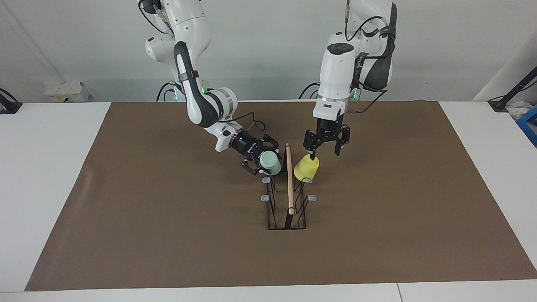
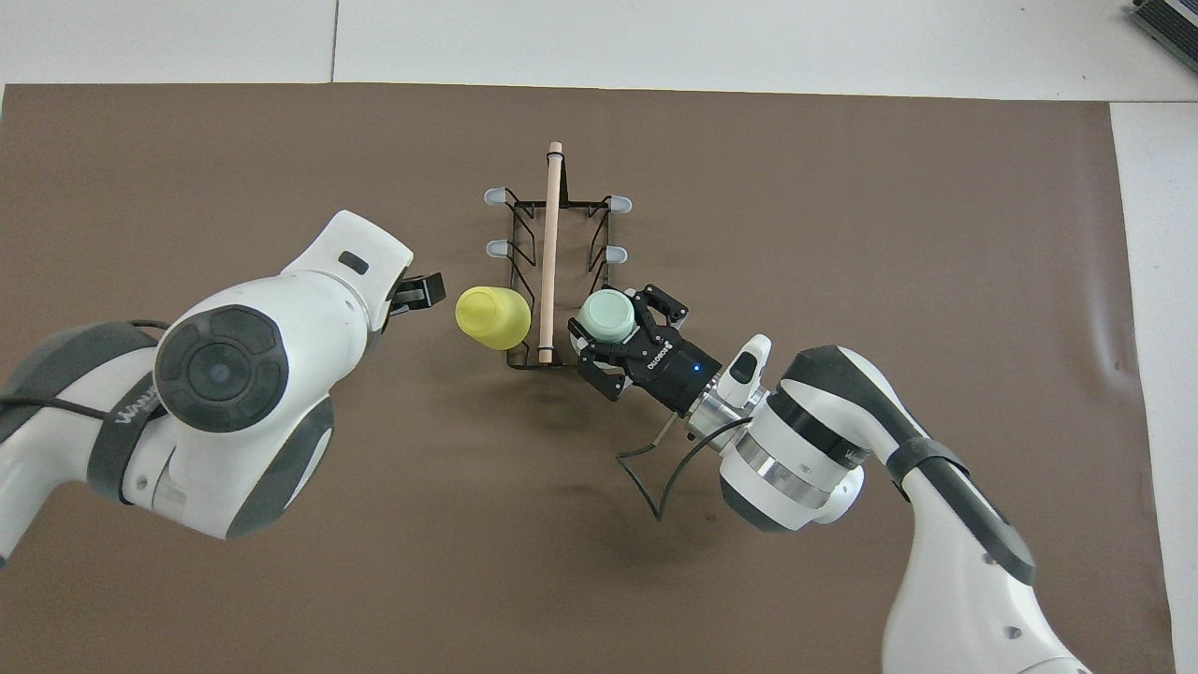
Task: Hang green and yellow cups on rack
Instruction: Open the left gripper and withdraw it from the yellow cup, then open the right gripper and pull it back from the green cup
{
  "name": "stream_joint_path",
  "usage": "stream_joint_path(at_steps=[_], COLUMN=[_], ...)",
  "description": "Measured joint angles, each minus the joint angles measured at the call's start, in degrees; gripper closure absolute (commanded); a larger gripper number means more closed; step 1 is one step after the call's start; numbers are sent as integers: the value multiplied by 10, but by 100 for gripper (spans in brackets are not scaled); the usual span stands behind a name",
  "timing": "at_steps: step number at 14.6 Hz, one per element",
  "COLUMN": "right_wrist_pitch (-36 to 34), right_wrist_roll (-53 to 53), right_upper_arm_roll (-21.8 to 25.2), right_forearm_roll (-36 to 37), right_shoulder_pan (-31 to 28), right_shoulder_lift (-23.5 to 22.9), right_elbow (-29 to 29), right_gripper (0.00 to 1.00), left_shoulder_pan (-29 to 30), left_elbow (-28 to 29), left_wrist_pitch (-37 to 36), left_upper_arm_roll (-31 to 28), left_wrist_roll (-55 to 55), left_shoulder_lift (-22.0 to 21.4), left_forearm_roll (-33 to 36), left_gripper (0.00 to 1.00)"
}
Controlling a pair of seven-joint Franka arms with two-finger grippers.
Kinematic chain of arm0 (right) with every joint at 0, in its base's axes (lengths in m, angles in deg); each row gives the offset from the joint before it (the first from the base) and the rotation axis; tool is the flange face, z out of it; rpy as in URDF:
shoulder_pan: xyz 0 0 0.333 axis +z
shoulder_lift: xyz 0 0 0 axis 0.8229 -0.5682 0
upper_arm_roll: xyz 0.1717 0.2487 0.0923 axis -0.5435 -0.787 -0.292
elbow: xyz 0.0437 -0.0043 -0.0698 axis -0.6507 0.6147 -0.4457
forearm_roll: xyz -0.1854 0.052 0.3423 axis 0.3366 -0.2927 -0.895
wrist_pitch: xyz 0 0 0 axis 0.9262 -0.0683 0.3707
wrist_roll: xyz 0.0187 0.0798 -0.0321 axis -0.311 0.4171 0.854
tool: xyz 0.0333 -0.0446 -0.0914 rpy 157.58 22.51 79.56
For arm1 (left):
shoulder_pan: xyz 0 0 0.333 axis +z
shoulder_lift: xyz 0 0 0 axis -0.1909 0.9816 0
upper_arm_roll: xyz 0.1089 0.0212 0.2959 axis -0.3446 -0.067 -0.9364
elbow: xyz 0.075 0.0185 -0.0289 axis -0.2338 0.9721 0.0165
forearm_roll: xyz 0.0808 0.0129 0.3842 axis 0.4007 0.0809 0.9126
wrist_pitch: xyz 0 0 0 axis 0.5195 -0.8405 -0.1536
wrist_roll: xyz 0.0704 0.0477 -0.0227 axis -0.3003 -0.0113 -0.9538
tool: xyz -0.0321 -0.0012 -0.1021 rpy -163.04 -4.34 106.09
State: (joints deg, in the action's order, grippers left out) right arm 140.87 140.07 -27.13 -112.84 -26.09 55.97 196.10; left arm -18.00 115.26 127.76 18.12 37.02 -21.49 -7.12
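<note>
The black wire rack (image 1: pixel 289 197) (image 2: pixel 550 243) with its wooden dowel stands mid-mat. The yellow cup (image 1: pixel 306 167) (image 2: pixel 493 316) sits mouth-down and tilted on the prong nearest the robots, on the left arm's side. My left gripper (image 1: pixel 324 152) (image 2: pixel 426 290) is open just above it, holding nothing, one fingertip close to the cup's base. My right gripper (image 1: pixel 264 158) (image 2: pixel 622 328) is shut on the pale green cup (image 1: pixel 269 162) (image 2: pixel 608 316), tilted, at the rack's end nearest the robots on the right arm's side, over the prong there.
The brown mat (image 1: pixel 168 218) covers most of the white table. A white box (image 1: pixel 65 90) sits by the wall toward the right arm's end. A blue object (image 1: pixel 529 121) lies at the table edge toward the left arm's end. The rack's other grey-tipped prongs (image 1: pixel 265 198) are bare.
</note>
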Motion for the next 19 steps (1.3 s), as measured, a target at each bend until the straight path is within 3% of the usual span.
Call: stream_joint_path(at_steps=[1,5,10,14,19], right_wrist_pitch=[1,5,23,52,102], right_wrist_roll=[0,0,0,0,0], right_upper_arm_roll=[0,0,-1,-2,-2], right_forearm_roll=[0,0,0,0,0], right_shoulder_pan=[0,-2,-2,-1,3], right_shoulder_lift=[0,0,0,0,0], right_elbow=[0,0,0,0,3], right_gripper=[0,0,0,0,0], left_shoulder_pan=[0,1,4,5,16], left_elbow=[-8,-82,-203,-251,-263], left_wrist_pitch=[-13,-134,-312,-365,-400], left_upper_arm_roll=[-13,-74,-141,-180,-191], left_wrist_roll=[36,202,354,418,442], left_shoulder_lift=[0,-3,-5,-5,-5], left_forearm_roll=[-18,-104,-115,-115,-115], left_gripper=[0,0,0,0,0])
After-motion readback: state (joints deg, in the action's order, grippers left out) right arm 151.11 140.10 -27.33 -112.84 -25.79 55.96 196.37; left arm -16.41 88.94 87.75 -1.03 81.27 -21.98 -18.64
